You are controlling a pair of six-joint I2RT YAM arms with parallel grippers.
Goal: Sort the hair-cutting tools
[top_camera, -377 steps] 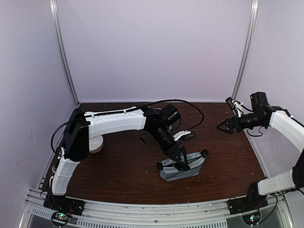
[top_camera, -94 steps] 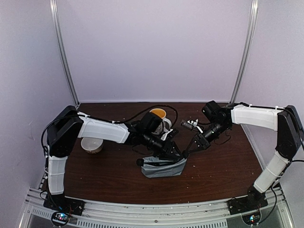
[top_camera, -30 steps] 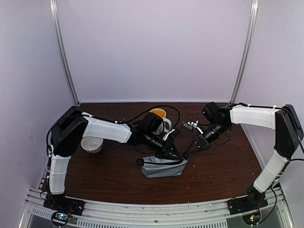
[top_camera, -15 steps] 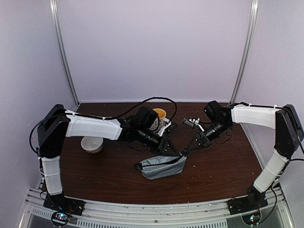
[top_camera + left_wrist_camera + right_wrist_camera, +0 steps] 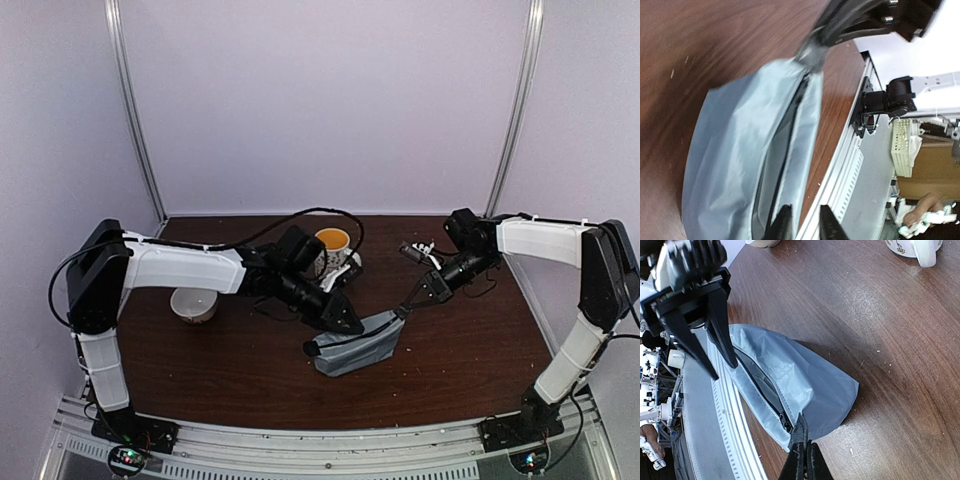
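Soft grey zippered pouch (image 5: 355, 346) sits centre-bottom, zipper partly open, contents hidden. Right gripper (image 5: 801, 452) pinches its end; left gripper (image 5: 345, 322), fingers apart, hovers above. White mug (image 5: 335, 250) further back. Sorting progress unclear.

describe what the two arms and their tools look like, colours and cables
Both arms have white link shells with black joints and wrists. The left arm trails a black cable looping over the table; the right arm carries shorter black wiring. Each tool, left tool and right tool, is black with two slim tapered fingers.
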